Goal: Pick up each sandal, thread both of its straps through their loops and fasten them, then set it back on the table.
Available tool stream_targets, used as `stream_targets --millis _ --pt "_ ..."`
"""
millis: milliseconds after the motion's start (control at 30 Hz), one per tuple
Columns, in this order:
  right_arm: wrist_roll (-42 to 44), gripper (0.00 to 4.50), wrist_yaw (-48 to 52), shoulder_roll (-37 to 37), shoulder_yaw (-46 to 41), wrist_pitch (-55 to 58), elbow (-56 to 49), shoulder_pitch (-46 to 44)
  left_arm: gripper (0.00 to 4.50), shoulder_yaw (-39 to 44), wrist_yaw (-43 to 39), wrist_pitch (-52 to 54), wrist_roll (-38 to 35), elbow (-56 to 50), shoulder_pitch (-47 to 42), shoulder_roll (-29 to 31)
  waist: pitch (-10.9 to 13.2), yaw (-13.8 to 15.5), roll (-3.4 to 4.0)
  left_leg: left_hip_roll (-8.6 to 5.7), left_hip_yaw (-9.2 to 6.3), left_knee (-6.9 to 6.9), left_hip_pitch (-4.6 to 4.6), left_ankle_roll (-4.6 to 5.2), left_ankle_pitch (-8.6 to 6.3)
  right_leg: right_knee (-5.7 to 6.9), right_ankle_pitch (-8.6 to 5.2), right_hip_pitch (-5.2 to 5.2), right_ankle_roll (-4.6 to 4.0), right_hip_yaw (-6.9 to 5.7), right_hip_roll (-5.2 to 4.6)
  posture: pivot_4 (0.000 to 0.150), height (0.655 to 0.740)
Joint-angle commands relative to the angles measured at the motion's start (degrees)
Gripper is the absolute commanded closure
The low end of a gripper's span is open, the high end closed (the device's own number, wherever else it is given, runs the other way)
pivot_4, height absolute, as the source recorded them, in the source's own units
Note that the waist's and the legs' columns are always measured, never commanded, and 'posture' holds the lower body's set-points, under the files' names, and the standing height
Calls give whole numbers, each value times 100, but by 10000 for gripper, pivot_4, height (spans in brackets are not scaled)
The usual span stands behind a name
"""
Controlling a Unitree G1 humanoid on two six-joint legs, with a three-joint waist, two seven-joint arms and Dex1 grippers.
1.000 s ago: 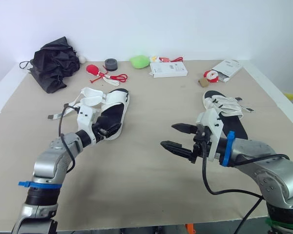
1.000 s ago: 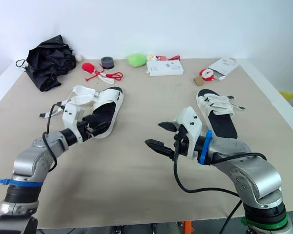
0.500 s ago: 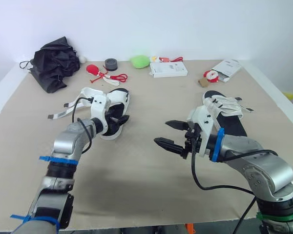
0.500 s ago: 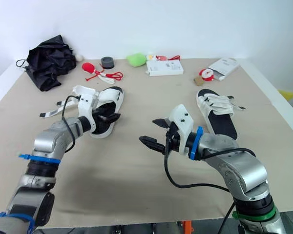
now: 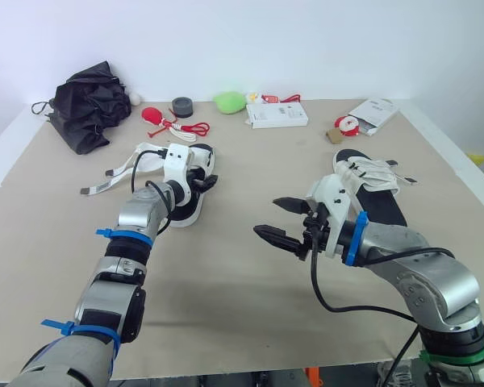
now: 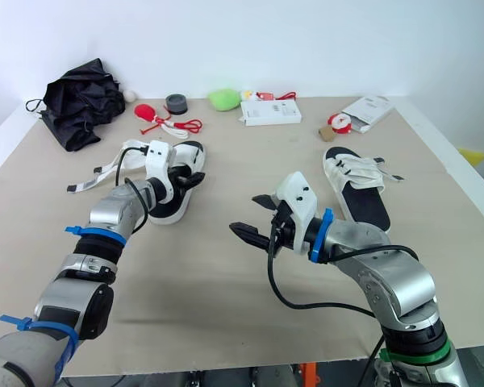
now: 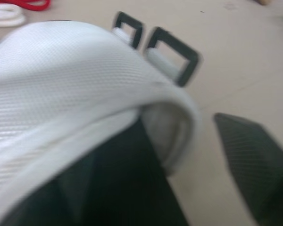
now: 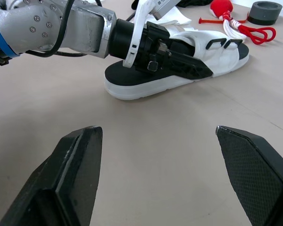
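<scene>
Black cloth, a crumpled umbrella (image 5: 85,105), sits at the far left corner of the paper-covered table (image 5: 226,306), and it has no part in the job. Next along is the left sandal (image 5: 184,214), white with a black footbed. It lies flat with its long axis running away from the robot, the far end tipped slightly to the right. Its loose straps (image 5: 97,187) trail off its left side across the table, plainly not fastened. The left gripper (image 5: 203,181) is right at this sandal, reaching in over its near half. Its fingers are apart and straddle the right-hand edge: one finger (image 7: 254,160) stands outside the sole with bare table between it and the shoe. The black buckle loops (image 7: 177,43) sit just beyond, at that same edge. I would say the pickup is about to happen but nothing is gripped yet, and closing on that side wall is what the next move calls for. The right gripper (image 5: 267,216) hovers over the middle of the table, spread wide and pointing towards the left sandal but well apart from it, so the left arm is clearly the nearer one. The right sandal (image 5: 385,205) lies flat beside the right forearm, lengthwise away from the robot, straps across its top. Whether those are done up I cannot tell.
</scene>
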Motion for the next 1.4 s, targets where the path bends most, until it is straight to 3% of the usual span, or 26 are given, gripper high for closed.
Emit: stream_targets --millis 33,133,200,400,567,667,733,833,967,1033,1200,1267,1300,1333,1400 --pt "-13 3510 -25 -3 -130 -134 -123 -20 27797 52 -135 -196 99 273 -27 -4 0 1 0 -1 0 0 -1 0 0 0 0 0 0 0 -1 1500 7400" --pt "-24 3510 -17 -8 -125 -140 -106 -30 39250 51 -155 -309 177 368 -16 -36 0 -1 -1 -2 1 1 -2 1 0 0 2 0 -1 0 -3 1500 7400" --pt "-26 3510 -17 -6 -121 -141 -103 -36 42784 52 -158 -351 206 413 -6 -65 0 -1 -1 -1 1 1 0 1 0 0 2 0 0 0 -2 1500 7400" --pt "42 3510 -12 -44 -182 -65 -155 31 42784 -108 -406 -542 341 228 202 -185 -1 -2 -1 2 -1 0 2 2 9 2 6 1 0 -2 0 1500 7400" --pt "95 3510 -8 -98 -256 -8 -184 91 42784 -372 -1784 -283 -206 -1054 740 -182 -1 6 0 -4 1 -1 -9 7 5 -1 24 -4 -32 -2 -7 1500 7400" --pt "227 3510 36 -170 -454 56 -184 171 42784 -1089 -3727 -485 -462 -2804 1628 739 -1 -6 0 -11 1 0 -23 11 2 -5 23 -15 -31 -4 -13 1500 7400" --pt "359 3510 127 -263 -663 71 -180 255 42784 -1286 -4654 -651 -544 -3377 1979 1362 0 -30 -2 -13 3 -1 -31 13 0 -6 23 -24 -32 1 -14 1500 7400" --pt "584 3510 368 -453 -952 84 -220 460 42784 -1310 -5305 -795 -689 -3723 2230 1919 0 -15 7 -2 10 -4 -38 -32 9 -5 22 -43 -46 12 -1 1500 7400" --pt "725 3510 940 -982 -1167 81 -147 832 42784 -1258 -5792 -920 -855 -3933 2380 2228 1 7 9 4 -11 -1 -44 -6 3 -2 8 -40 -39 -14 2 1500 7400" --pt "714 8566 1170 -1199 -1165 23 -58 933 45000 -1262 -5788 -918 -837 -3880 2367 2204 2 3 10 2 -9 6 -48 2 8 -3 5 -39 -11 -11 -2 1500 7400" --pt "622 22722 1775 -1519 -861 -183 201 985 45000 -1312 -5403 -876 -791 -3912 2431 1809 3 0 11 3 -7 10 -47 10 13 -3 12 -39 -3 -4 1 1500 7400" --pt "489 30714 1925 -1575 -634 -268 338 917 45000 -1320 -5269 -836 -762 -3955 2481 1714 3 -1 10 5 -7 10 -48 10 13 -3 12 -39 -3 -4 3 1500 7400" --pt "436 31609 2016 -1604 -526 -318 402 879 45000 -1322 -5208 -806 -750 -3975 2511 1683 3 -4 10 5 -7 10 -48 10 13 -3 12 -39 -3 -4 4 1500 7400" --pt "395 37896 2114 -1629 -443 -362 464 837 45000 -1324 -5149 -783 -744 -3992 2530 1655 3 -4 10 5 -6 10 -48 10 13 -3 13 -40 -3 -1 5 1500 7400" --pt "242 44046 2346 -1699 -238 -491 648 741 45000 -1343 -5051 -784 -716 -4037 2585 1629 3 -2 10 5 -7 11 -49 10 14 -2 13 -41 -4 -2 5 1500 7400"
